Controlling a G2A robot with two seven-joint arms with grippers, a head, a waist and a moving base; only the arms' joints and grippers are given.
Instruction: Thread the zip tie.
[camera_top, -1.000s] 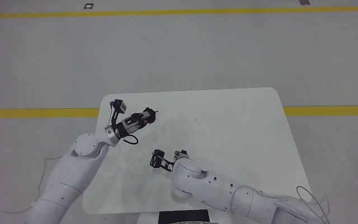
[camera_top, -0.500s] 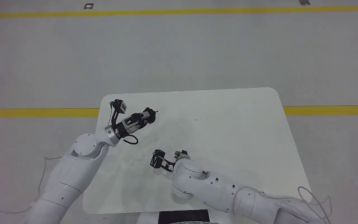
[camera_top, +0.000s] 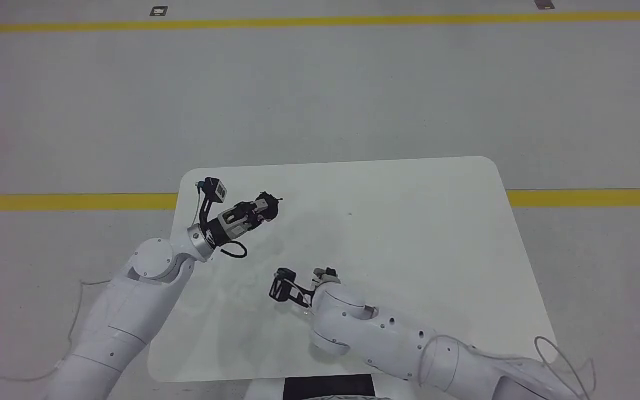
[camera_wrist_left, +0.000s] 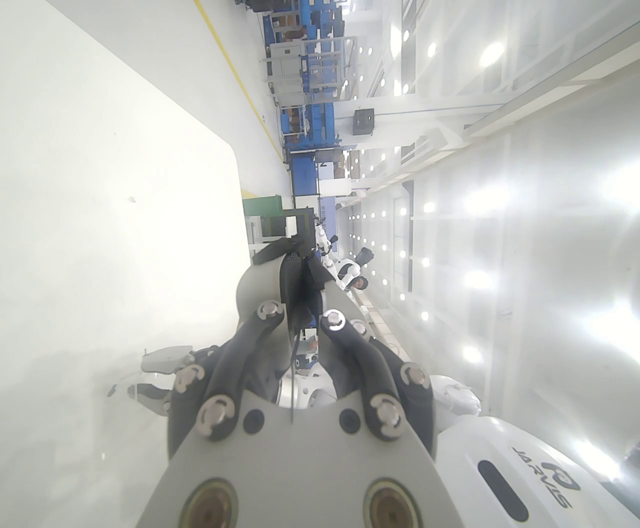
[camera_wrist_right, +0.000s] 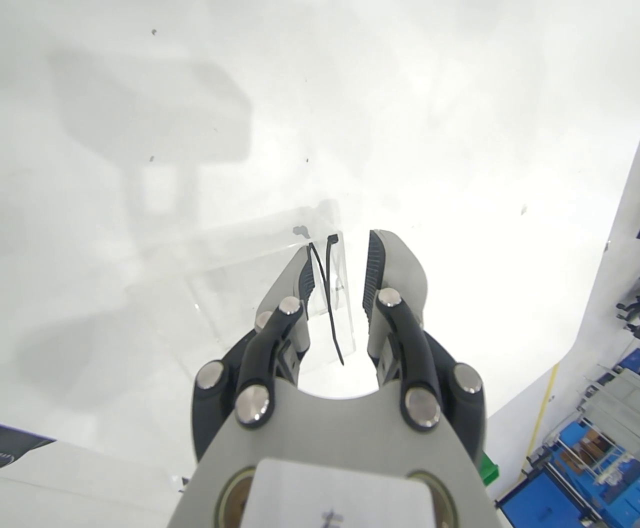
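Note:
In the left wrist view my left gripper (camera_wrist_left: 300, 265) is shut on a thin black zip tie (camera_wrist_left: 295, 350), whose strap runs back between the fingers toward the wrist. From above, this gripper (camera_top: 268, 205) hovers over the table's far left part. My right gripper (camera_wrist_right: 340, 255) is open, one finger on each side of a second black zip tie (camera_wrist_right: 327, 285). That tie rests against a clear plastic block (camera_wrist_right: 235, 280) on the table, and neither pad touches it. In the top view the right gripper (camera_top: 281, 288) sits low just left of the table's middle.
The white table (camera_top: 420, 220) is bare across its middle and right. Its left edge and rounded corner lie close to the left arm. Grey floor with yellow lines surrounds the table.
The right arm's upper part has edged slightly. Both grippers keep their places, but the right one has opened wider.

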